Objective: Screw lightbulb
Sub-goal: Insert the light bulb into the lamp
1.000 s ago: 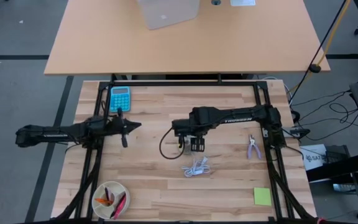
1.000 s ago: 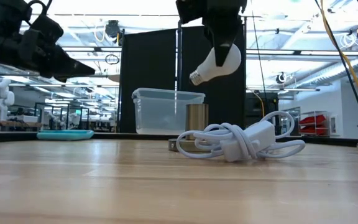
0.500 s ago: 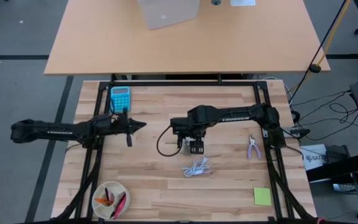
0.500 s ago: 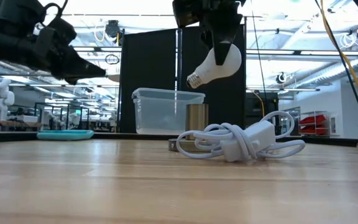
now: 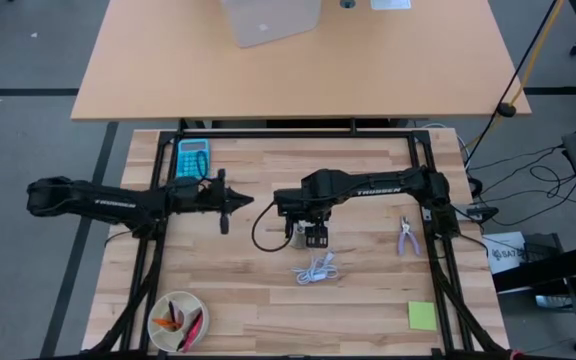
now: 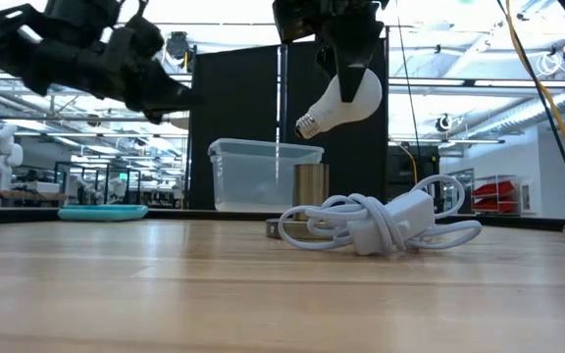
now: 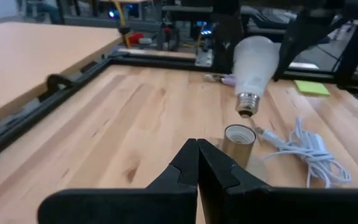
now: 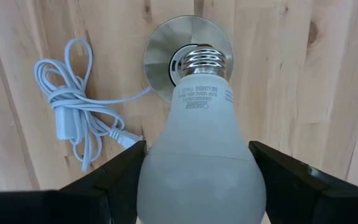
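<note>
The white lightbulb [image 6: 349, 98] hangs tilted in my right gripper [image 5: 308, 226] above mid-table, its silvery screw base [image 6: 306, 126] pointing down toward the socket. The metal socket [image 6: 311, 186] stands on the table just below; from above it shows as a round disc [image 8: 166, 59]. A white coiled cable [image 6: 381, 221] lies beside it. My left gripper [image 5: 232, 205] is shut and empty, level above the table to the left of the socket; its view shows its fingers [image 7: 197, 165] pointing at the socket [image 7: 238, 142] and the bulb [image 7: 253, 59]. My right gripper pinches the bulb's wide frosted globe [image 8: 166, 155] between its two fingers [image 8: 114, 171], one on each side. The fingers come from above, pointing down. The bulb is lifted clear and tilted, its screw base [image 8: 202, 60] lowest, a short way above the socket's opening.
A blue calculator [image 5: 192, 157] lies at the far left, purple-handled pliers [image 5: 406, 236] at the right, a green sticky note [image 5: 422, 316] near right and a bowl of small items [image 5: 176, 322] near left. A clear plastic box [image 6: 263, 175] stands on the table behind.
My left gripper has gone toward the table's right edge, nearer the socket and the bulb. My right gripper has shifted slightly toward the table's left with the bulb, which stays tilted above the socket.
</note>
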Controlling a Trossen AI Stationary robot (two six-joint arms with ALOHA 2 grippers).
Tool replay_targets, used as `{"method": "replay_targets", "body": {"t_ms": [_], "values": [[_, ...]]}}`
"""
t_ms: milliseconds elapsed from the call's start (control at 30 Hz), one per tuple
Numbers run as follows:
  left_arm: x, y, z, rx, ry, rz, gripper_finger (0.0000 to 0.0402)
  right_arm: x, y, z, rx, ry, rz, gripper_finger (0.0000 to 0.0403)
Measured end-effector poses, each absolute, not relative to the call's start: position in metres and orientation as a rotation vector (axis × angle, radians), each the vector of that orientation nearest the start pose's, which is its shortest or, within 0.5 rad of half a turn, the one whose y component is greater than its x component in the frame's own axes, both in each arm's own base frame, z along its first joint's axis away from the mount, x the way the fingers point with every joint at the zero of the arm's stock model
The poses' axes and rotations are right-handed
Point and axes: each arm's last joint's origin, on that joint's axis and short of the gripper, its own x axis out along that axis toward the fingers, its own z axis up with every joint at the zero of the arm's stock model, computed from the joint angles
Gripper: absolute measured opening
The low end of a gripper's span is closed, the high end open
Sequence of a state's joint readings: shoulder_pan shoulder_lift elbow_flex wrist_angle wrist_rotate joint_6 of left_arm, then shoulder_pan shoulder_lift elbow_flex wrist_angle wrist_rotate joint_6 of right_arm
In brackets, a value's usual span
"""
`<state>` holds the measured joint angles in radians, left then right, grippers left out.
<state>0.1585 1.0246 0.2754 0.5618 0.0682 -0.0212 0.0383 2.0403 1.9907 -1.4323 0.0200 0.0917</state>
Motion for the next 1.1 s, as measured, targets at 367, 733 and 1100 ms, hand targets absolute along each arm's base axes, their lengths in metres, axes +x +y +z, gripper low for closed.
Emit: {"method": "replay_targets", "body": {"t_ms": [367,733,1100], "values": [[0.235,0.018,0.176,-0.074,0.14,-0.076,0.0,0.398,0.018,0.286,0.037,1.483,-0.056,0.0251],[0.278,0.004,0.166,-0.066,0.207,-0.177,0.0,0.404,0.026,0.271,0.044,1.531,-0.036,0.0251],[0.303,-0.001,0.162,-0.062,0.223,-0.21,0.0,0.405,0.027,0.271,0.04,1.523,-0.047,0.0252]]}}
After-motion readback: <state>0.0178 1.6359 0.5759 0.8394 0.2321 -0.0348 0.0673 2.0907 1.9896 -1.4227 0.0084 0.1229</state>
